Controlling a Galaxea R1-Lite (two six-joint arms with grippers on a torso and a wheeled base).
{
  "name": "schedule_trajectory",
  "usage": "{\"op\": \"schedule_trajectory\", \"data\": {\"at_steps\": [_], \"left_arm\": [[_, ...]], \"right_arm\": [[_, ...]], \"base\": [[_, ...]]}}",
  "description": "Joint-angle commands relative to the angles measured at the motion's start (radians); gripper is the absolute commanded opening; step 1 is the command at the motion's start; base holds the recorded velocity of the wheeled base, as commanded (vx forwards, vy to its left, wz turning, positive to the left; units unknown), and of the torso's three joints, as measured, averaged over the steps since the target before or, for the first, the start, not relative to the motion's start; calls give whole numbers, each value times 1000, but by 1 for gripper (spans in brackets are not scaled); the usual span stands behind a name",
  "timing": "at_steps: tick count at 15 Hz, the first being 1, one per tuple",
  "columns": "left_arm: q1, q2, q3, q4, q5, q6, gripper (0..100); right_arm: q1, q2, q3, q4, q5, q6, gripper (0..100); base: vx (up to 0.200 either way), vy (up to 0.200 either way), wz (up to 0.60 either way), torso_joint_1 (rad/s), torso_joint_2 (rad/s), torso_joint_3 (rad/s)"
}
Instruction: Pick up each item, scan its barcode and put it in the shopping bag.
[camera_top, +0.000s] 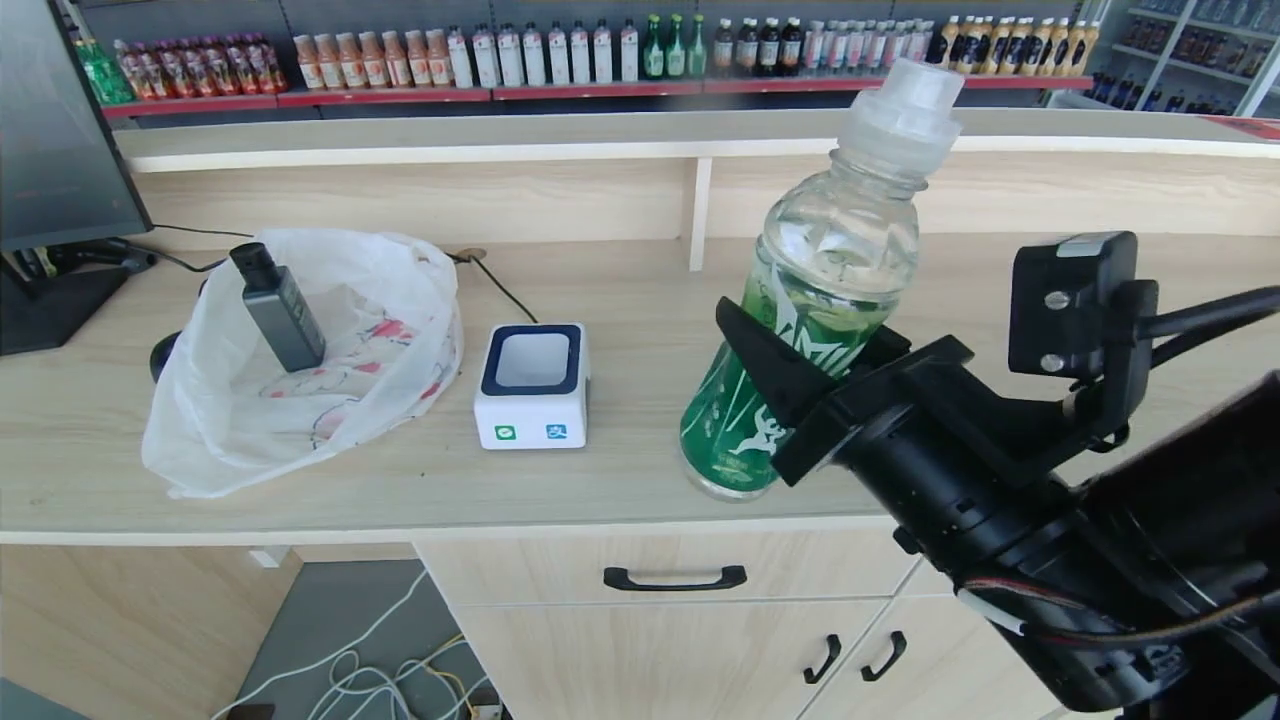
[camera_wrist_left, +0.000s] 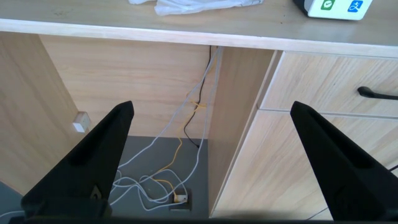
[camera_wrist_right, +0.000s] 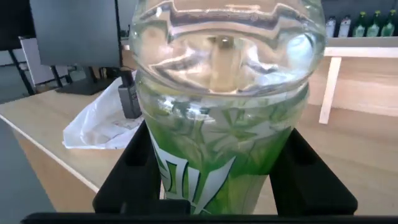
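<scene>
Right claw (camera_top: 790, 340) clamped on green-labelled bottle (camera_top: 800, 300), fingers either side of label, just right of white scanner box (camera_top: 532, 385). Bottle tilted, cap leaning away from box; contact of base with counter (camera_top: 620, 480) unclear. White shopping bag (camera_top: 300, 370) lay crumpled just left of box, mouth open, grey bottle upright at its mouth. Left claw (camera_wrist_left: 211, 168) hung in front of counter edge, left of box, fingers spread wide, holding nothing, facing cupboard front. Monitor (camera_top: 60, 120) stood far left of box.
</scene>
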Motion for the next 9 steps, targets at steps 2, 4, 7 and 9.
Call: {"op": "schedule_trajectory", "data": {"at_steps": [2, 4, 7, 9], "left_arm": [[1, 0, 0, 0, 0, 0, 100], [1, 0, 0, 0, 0, 2, 100], [1, 0, 0, 0, 0, 0, 100], [1, 0, 0, 0, 0, 0, 100]], "right_arm": [[-62, 41, -19, -1, 0, 25, 0], [-70, 63, -25, -1, -1, 22, 0], [-123, 64, -78, -1, -6, 27, 0], [-212, 61, -122, -1, -6, 33, 0]], "base": [[0, 0, 0, 0, 0, 0], [0, 0, 0, 0, 0, 0], [0, 0, 0, 0, 0, 0], [0, 0, 0, 0, 0, 0]]}}
